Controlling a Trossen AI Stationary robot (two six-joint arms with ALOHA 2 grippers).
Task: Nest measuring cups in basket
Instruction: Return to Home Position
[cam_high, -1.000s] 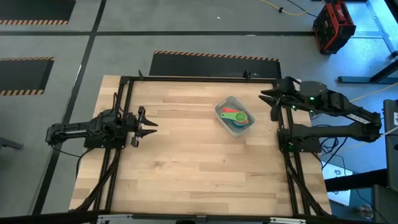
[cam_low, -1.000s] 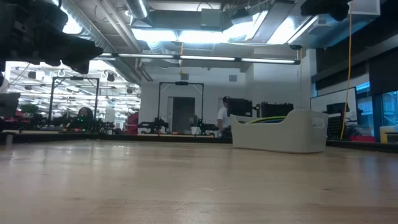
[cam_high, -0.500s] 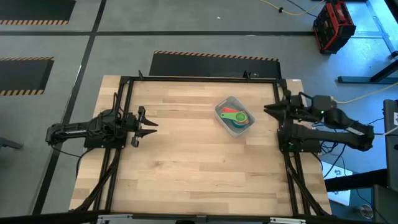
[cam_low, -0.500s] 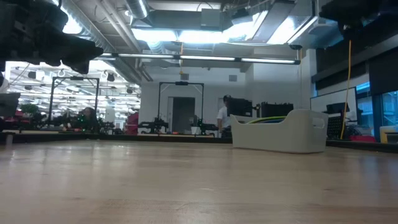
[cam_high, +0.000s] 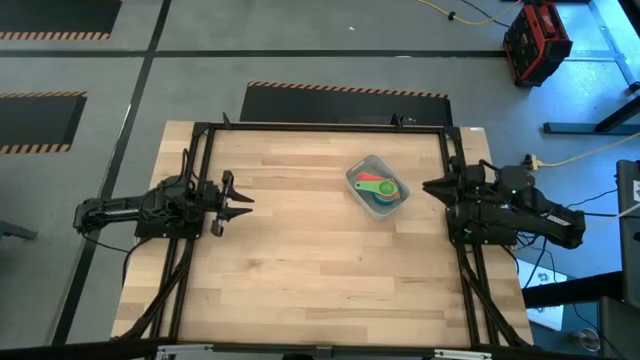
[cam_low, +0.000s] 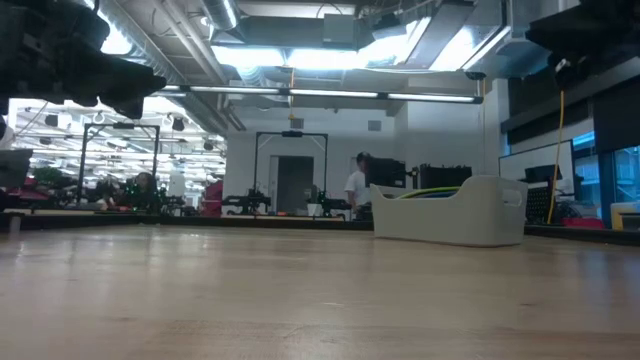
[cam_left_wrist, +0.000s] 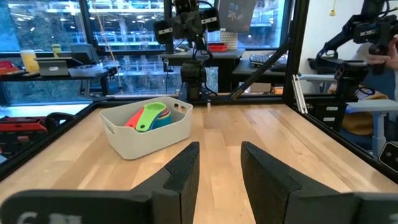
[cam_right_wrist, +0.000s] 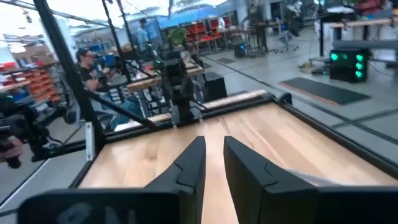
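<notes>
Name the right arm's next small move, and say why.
Probably just settle the right gripper into a rest pose at the right edge of the table, mirroring the left gripper. It is empty and shut, clear of the basket, where the green measuring cup lies topmost.

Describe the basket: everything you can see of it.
The basket is a small, pale grey plastic tray, rectangular with rounded corners, low walls and a handle slot in its end. It sits flat on the wooden table, right of centre, askew to the table's edges. Nested cups lie in it: a green cup on top, red and teal showing beneath. The left gripper and right gripper both hang apart from it.
</notes>
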